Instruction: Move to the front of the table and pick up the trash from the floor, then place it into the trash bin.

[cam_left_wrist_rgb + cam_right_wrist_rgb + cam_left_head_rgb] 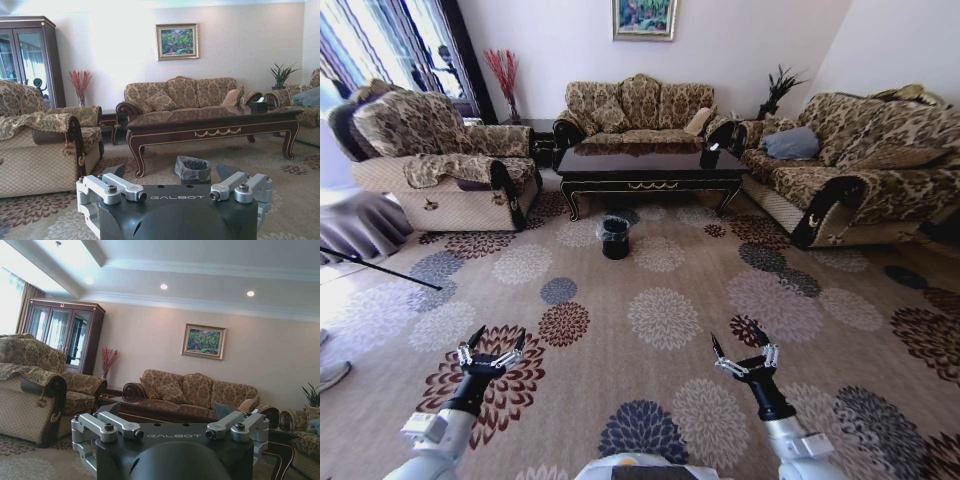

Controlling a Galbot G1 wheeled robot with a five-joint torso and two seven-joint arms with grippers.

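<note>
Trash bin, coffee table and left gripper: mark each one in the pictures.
trash bin (614, 238): head view, on its black side wall.
coffee table (650, 160): head view, on the glossy top.
left gripper (496, 342): head view, midway between its open fingers.

trash bin (615, 237) on floor (660, 300) before table (650, 165), sofa (640, 105) behind

"GALBOT" in pale capital letters stands on the dark housing of the left gripper (174, 176) in the left wrist view, centred between the two silver finger links. Same "GALBOT" mark on the dark housing of the right gripper (170, 414) in the right wrist view, same spot. No other readable text, numbers or signs.
</note>
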